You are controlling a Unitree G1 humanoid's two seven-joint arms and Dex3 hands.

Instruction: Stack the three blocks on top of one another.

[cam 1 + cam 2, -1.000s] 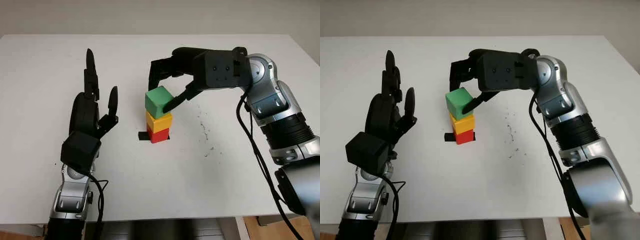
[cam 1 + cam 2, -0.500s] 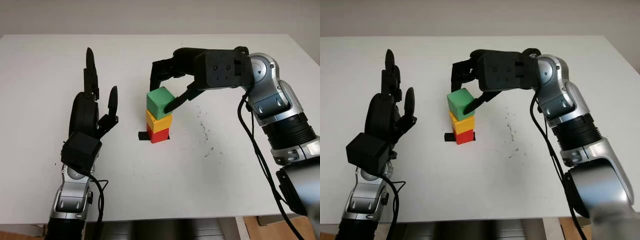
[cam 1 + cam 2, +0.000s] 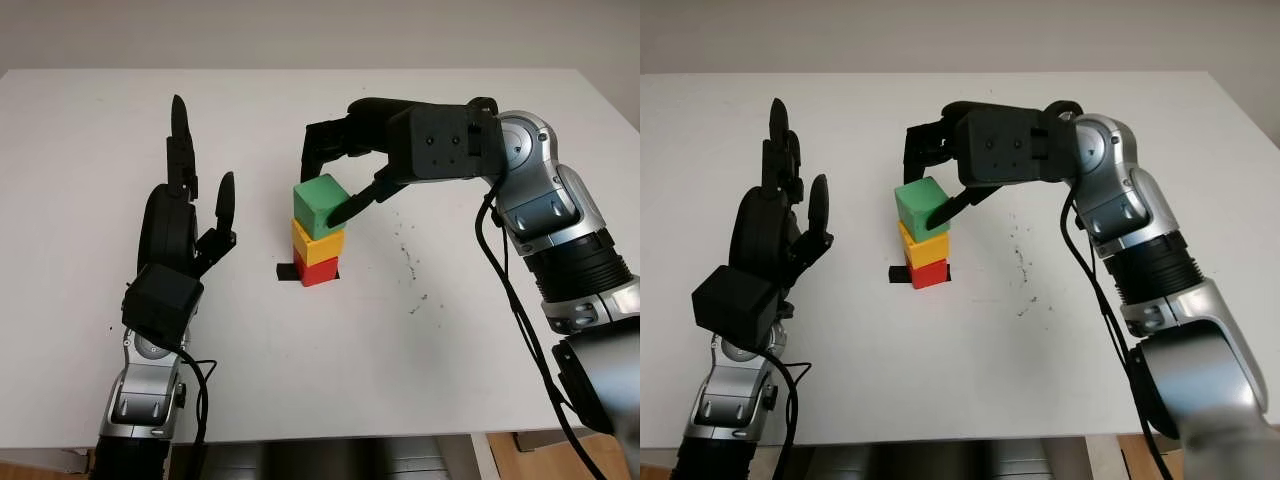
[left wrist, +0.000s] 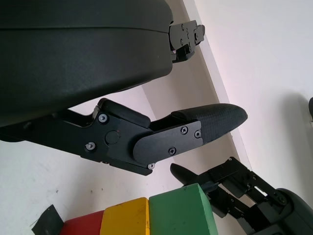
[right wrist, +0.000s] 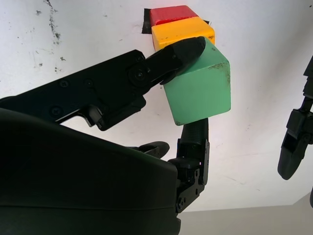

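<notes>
We read the black three-fingered right hand (image 3: 335, 180) as pinching the matte green cube block (image 3: 319, 205), thumb tip pressed on the face nearest the palm and two fingers hooked over the far edge; the right wrist view shows a finger against one side and another behind the opposite side, so the grasp looks closed, not let go. Directly under the hand's load sits the yellow cube block (image 3: 318, 244), and under that the red cube block (image 3: 316, 270), itself on a small patch of black tape (image 3: 287, 272) stuck to the smooth white tabletop (image 3: 420, 360). The green block rests on the yellow one, turned a little relative to it. Our judgement: the stack of three is essentially built, and what remains is letting go and drawing the fingers clear without nudging the tower. The blocks appear hard, painted, sharp-edged with faint scuffing on the green one; dark specks mark the table on the wrist side of the hand. Well beyond the stack from the right hand, the black left hand (image 3: 185, 215) is raised and open, holding nothing.
</notes>
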